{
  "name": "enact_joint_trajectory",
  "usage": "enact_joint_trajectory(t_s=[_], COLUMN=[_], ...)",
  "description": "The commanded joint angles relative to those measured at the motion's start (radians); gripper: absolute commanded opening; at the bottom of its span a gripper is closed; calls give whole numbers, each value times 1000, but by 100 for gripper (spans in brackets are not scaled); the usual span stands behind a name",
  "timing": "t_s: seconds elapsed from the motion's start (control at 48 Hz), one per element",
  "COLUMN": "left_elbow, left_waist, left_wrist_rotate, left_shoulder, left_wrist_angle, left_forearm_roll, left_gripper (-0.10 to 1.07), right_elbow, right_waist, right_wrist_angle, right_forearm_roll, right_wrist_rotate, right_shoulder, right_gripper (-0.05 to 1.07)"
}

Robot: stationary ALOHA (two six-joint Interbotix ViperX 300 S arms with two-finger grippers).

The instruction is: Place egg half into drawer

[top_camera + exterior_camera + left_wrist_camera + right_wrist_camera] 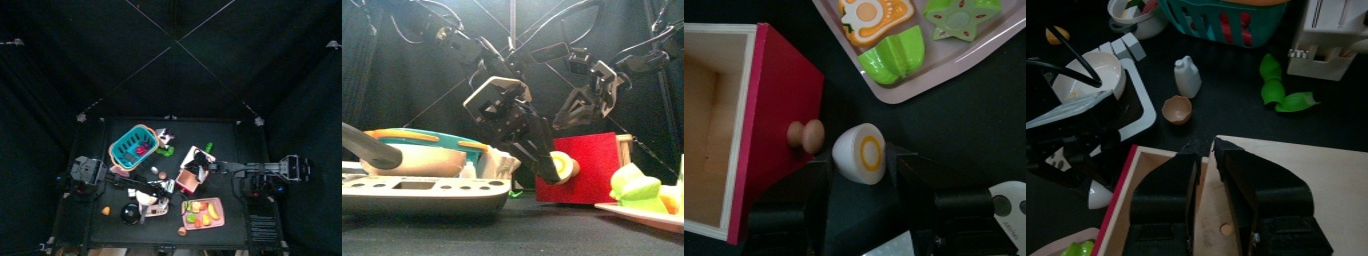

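Left tool [862,190] around egg half [861,153]

**Black curtains, black table, hard light from above**

You see black curtains [54,60] closing the pen on every side, their folds filling most of the top view. The small black table [227,140] sits in the lower middle of that frame. In the front view, bright light glares in at the upper left, and thin cables cross the dark backdrop [396,70].
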Motion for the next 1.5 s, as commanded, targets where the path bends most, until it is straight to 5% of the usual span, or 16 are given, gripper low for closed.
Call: enact_joint_trajectory(t_s=[0.0,0.271,0.479,0.729,0.917,1.208,1.479], left_elbow=[-14,-5,8,3,0,5,8], left_waist=[2,2,9,95,141,155,161], left_wrist_rotate=[-2,0,0,2,6,5,6], left_shoulder=[-48,-133,-181,-149,-118,-77,-61], left_wrist_angle=[-12,-74,-247,-390,-416,-399,-397], left_forearm_roll=[-21,-80,-83,-192,-281,-287,-321], left_gripper=[67,67,67,67,67,71,85], right_elbow=[-26,-25,-26,-20,-17,-9,-3], right_waist=[-2,-3,-3,-5,-5,-8,-8], right_wrist_angle=[-8,-5,-3,-3,-3,3,5], right_forearm_roll=[0,2,2,2,0,2,0], right_wrist_rotate=[0,-3,-2,3,2,2,2], right_shoulder=[-11,-11,-12,-23,-26,-31,-48], right_gripper=[61,61,61,61,61,61,61])
